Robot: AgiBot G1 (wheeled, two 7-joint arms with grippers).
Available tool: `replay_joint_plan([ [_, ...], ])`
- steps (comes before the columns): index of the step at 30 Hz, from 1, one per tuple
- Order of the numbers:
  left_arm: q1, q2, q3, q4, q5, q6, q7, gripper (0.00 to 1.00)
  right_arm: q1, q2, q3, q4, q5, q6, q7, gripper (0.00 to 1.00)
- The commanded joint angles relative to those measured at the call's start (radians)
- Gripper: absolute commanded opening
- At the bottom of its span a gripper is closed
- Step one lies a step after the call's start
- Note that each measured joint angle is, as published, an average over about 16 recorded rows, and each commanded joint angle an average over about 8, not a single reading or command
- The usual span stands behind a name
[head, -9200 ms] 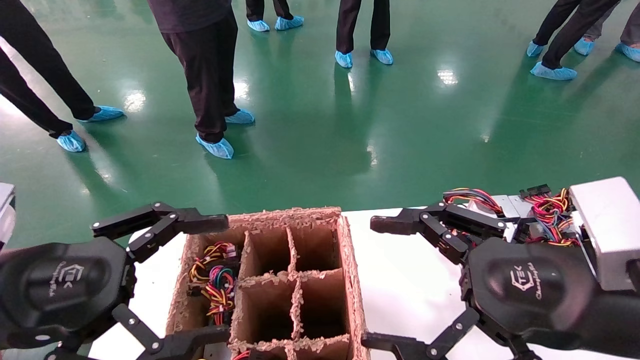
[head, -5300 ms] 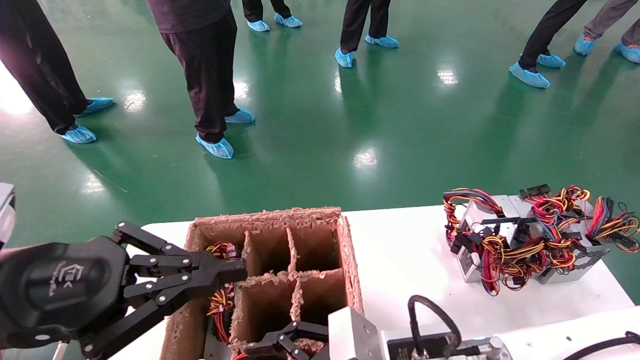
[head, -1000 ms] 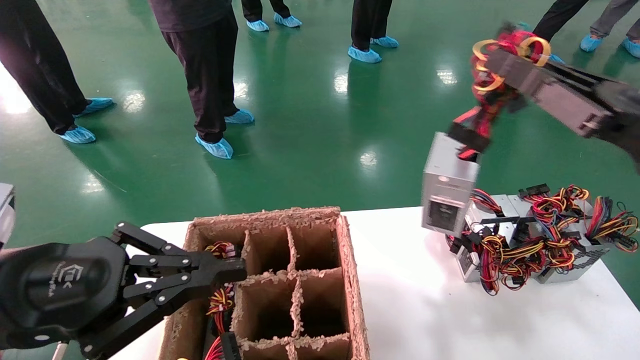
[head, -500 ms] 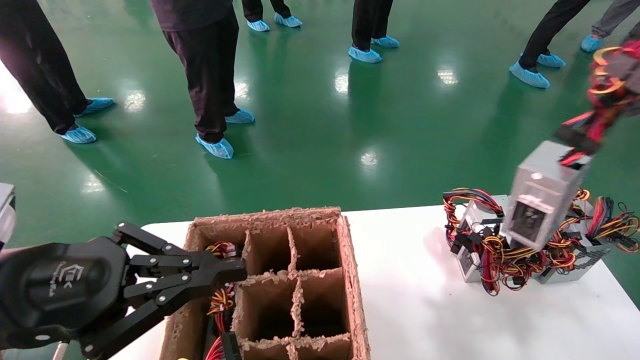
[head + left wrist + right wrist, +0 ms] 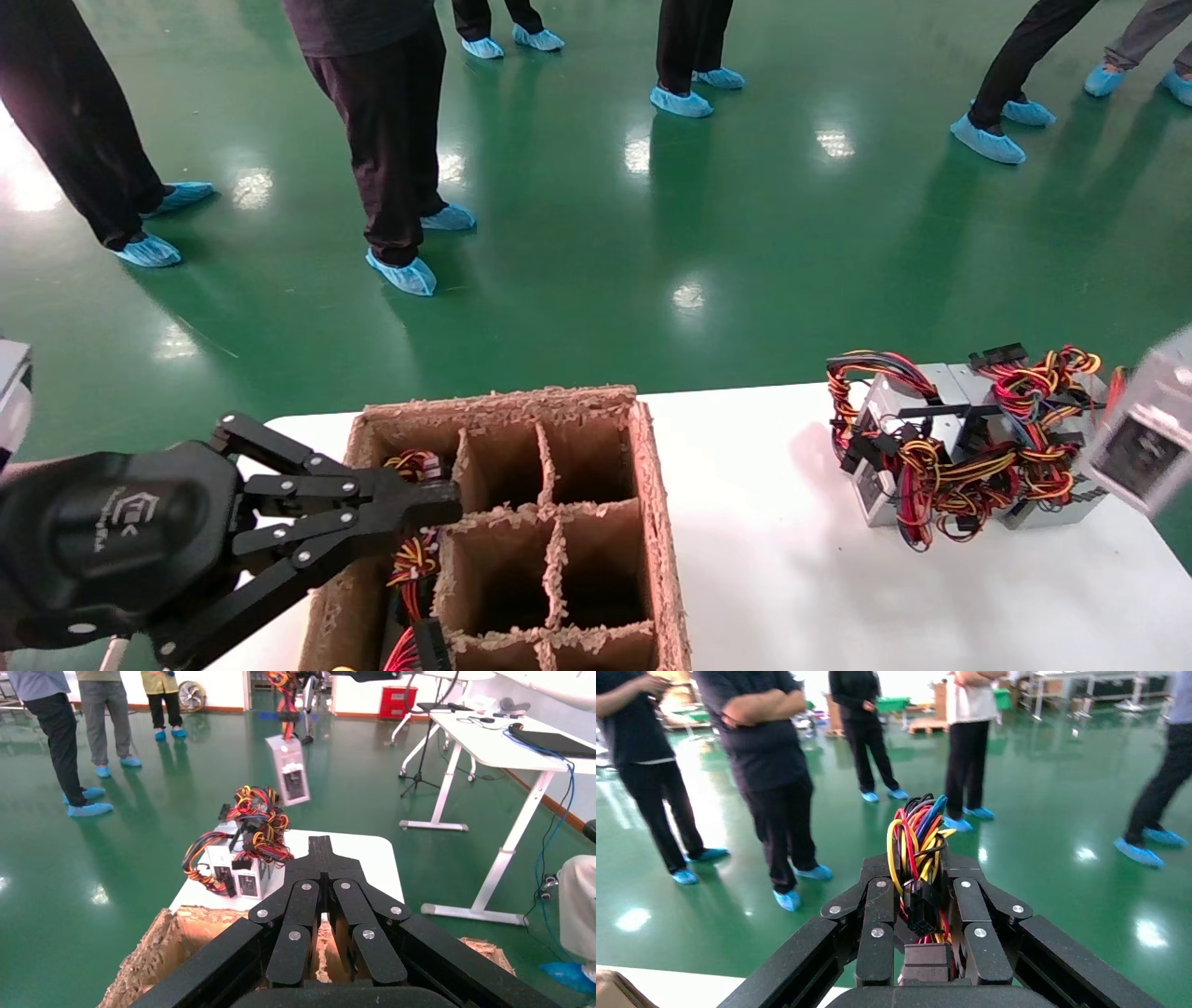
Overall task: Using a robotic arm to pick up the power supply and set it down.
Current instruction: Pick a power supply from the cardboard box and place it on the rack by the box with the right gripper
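Presently, in the head view, the power supply [image 5: 1147, 445] hangs in the air at the far right frame edge, above and just beyond the right end of the white table [image 5: 792, 559], beside the cluster of other supplies [image 5: 968, 447] lying there. Its carrier is out of frame here. The left gripper [image 5: 410, 508] sits with its fingers drawn together over the far-left part of the cardboard divider box [image 5: 559, 522], holding nothing.

From the left wrist view, the supply dangles lengthwise, long axis near vertical, suspended by its wire bundle [image 5: 284, 702] from above; it hangs apart from the cluster, and bare tabletop lies between the cluster and the box.

From the right wrist view, the right gripper [image 5: 925, 903] is clamped on the wire bundle, cables sprouting up between its fingers; the case itself is hidden below. Judgement: the right arm alone is placed to set it down, and the load may swing; the table edge is close, so lowering calls for moving inward first.
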State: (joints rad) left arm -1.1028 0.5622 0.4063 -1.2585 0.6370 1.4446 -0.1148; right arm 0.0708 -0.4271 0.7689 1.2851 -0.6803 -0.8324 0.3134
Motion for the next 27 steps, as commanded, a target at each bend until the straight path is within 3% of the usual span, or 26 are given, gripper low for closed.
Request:
replay_joint_plan([
  [1, 0.000, 0.000, 0.000, 0.000, 0.000, 0.000, 0.000, 0.00, -0.058, -0.018, 0.068, 0.002, -0.024, -0.003, 0.007, 0.00],
  [6, 0.000, 0.000, 0.000, 0.000, 0.000, 0.000, 0.000, 0.00, -0.174, -0.062, 0.180, 0.026, -0.077, -0.006, 0.044, 0.00],
  [12, 0.000, 0.000, 0.000, 0.000, 0.000, 0.000, 0.000, 0.00, -0.254, -0.098, 0.236, 0.041, -0.121, 0.005, 0.074, 0.00],
  [19, 0.000, 0.000, 0.000, 0.000, 0.000, 0.000, 0.000, 0.00, -0.279, -0.128, 0.217, 0.041, -0.151, 0.036, 0.085, 0.00],
  [27, 0.000, 0.000, 0.000, 0.000, 0.000, 0.000, 0.000, 0.00, -0.234, -0.140, 0.124, 0.020, -0.170, 0.088, 0.075, 0.00],
])
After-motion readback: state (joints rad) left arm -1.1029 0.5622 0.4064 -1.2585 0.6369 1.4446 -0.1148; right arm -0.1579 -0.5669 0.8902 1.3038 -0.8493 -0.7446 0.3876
